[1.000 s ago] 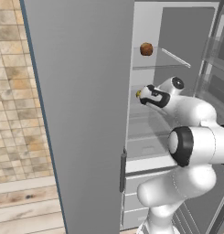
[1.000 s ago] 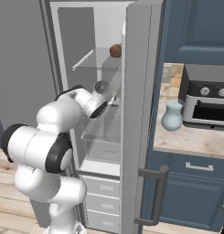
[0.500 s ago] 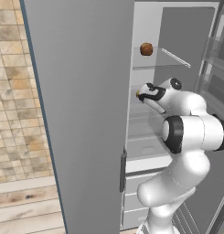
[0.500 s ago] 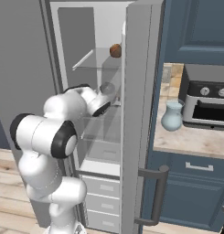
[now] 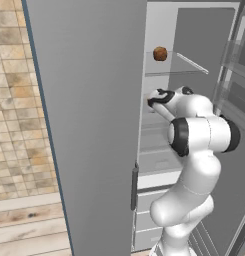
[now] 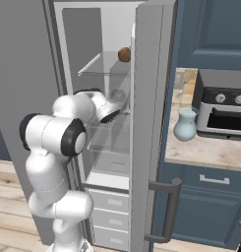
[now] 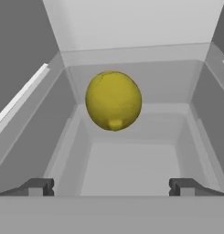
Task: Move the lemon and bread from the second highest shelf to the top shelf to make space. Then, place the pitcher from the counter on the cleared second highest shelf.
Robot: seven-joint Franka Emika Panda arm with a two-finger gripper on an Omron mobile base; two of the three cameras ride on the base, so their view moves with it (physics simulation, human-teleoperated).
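The arm bends at the elbow and reaches level into the open fridge; the gripper (image 7: 111, 186) stands fully spread, holding nothing, its fingertips (image 7: 36, 186) short of the lemon (image 7: 113, 100) ahead; higher, the bread (image 5: 160, 53) rests on the top shelf (image 5: 186, 71).

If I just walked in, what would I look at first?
Probably the big white robot arm reaching into the open fridge. In the hand view a bright yellow lemon sits right ahead of the open gripper, not yet grabbed. A small brown bread roll rests on the top shelf, and a pale blue pitcher waits on the counter beside the fridge.
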